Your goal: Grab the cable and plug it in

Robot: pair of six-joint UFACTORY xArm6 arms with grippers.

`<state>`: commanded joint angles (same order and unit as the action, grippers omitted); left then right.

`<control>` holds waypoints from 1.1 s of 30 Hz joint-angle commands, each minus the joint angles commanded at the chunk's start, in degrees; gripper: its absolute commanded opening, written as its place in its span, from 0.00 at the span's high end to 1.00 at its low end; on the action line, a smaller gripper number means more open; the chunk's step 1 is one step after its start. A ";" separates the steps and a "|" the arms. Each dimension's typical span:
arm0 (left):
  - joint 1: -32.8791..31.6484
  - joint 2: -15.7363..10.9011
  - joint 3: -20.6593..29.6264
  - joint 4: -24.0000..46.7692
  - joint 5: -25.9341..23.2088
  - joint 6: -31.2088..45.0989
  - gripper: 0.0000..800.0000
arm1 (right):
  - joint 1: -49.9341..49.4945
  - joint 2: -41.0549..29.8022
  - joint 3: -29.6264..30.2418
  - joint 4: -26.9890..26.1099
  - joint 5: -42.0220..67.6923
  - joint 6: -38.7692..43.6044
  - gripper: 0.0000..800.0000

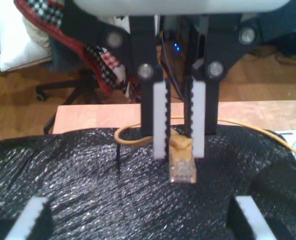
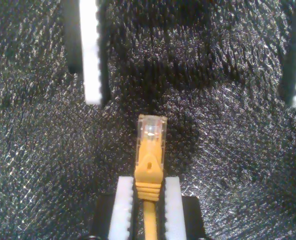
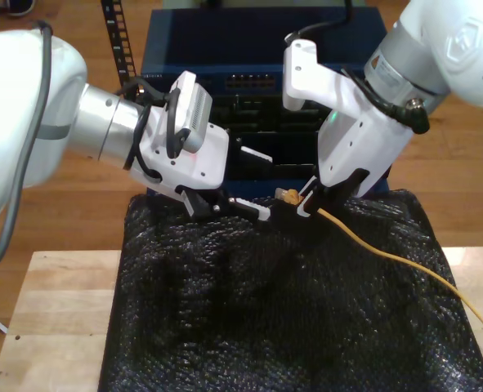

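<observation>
Now the long orange-yellow network cable (image 2: 149, 167) sits pinched just behind its clear plastic plug (image 2: 152, 131) between the closed fingers of my second gripper (image 2: 149, 182), at the exterior view's right. The plug's long axis points out past those fingers, straight at my first gripper (image 1: 141, 205), whose fingers stand wide apart and empty above the crinkled black plastic sheet (image 3: 266, 327). Any handover hinges on that facing line-up; the dark blue switch box (image 3: 257, 49) waits behind.

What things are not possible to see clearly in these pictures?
1. Far end of the cable: cut off by the exterior view's right edge.
2. Sockets on the blue rack: too small and dark in the exterior view.
3. What lies under the black wrap: covered in every view.
</observation>
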<state>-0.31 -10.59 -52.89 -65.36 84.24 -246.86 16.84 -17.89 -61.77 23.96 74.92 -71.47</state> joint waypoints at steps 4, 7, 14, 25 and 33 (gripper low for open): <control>0.00 0.00 0.53 0.00 0.18 0.09 0.01 | 0.09 0.00 0.35 0.00 -0.09 0.00 0.98; 0.00 0.00 0.79 0.00 1.14 0.09 0.04 | 0.26 0.00 0.70 0.09 -0.18 0.00 0.98; 0.09 0.00 0.62 -0.09 5.10 0.09 0.05 | 0.35 0.26 0.79 0.09 -0.26 0.00 0.98; 0.09 0.00 0.70 -0.09 4.92 0.09 0.26 | 0.44 0.35 0.88 0.09 -0.26 0.00 0.97; 0.18 0.00 0.62 -0.09 4.75 0.35 0.45 | 0.44 0.18 0.88 0.09 -0.26 0.00 0.97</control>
<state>-0.13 -10.59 -52.27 -65.45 88.99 -246.51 17.27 -17.71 -60.89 24.04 74.66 -71.47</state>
